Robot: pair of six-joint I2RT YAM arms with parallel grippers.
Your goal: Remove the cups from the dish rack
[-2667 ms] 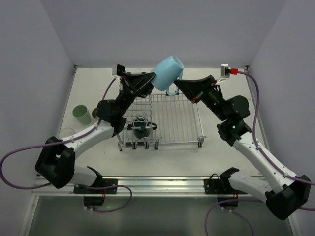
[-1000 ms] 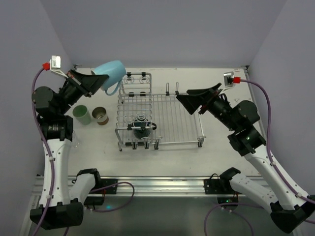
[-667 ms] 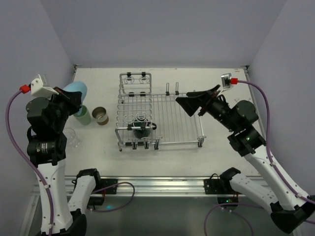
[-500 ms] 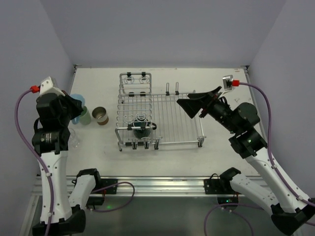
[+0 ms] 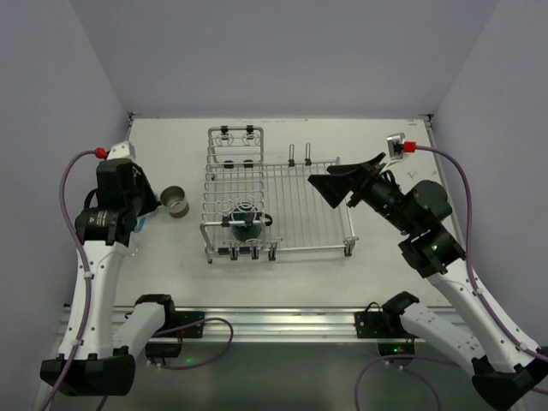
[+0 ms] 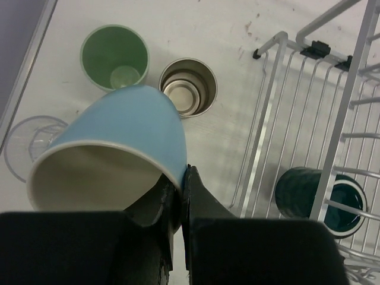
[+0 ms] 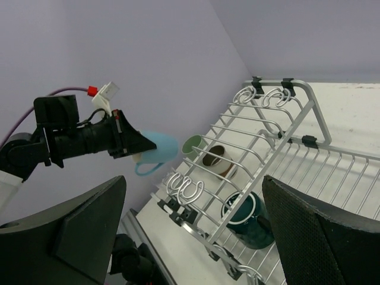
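My left gripper (image 6: 181, 178) is shut on the rim of the light-blue mug (image 6: 119, 136), which hangs tilted above the table left of the dish rack (image 5: 300, 205). Below the mug stand the pale green cup (image 6: 114, 56), the brown cream-lined cup (image 6: 189, 87) and the clear glass (image 6: 27, 139). The dark teal cup (image 5: 246, 224) sits in the rack's front left corner. My right gripper (image 5: 330, 184) hovers open and empty over the rack's right half. In the right wrist view the blue mug (image 7: 157, 148) shows beyond the rack.
The rack's raised section with wire cup loops (image 5: 235, 141) stands at its left side. The left wall (image 5: 94, 103) is close to the cups standing on the table. The rail (image 5: 274, 321) runs along the near edge.
My left arm has swung the blue mug from above the rack to the left and down, over the cups by the left wall. The right gripper has let go of the mug, opened wide and moved down a little.
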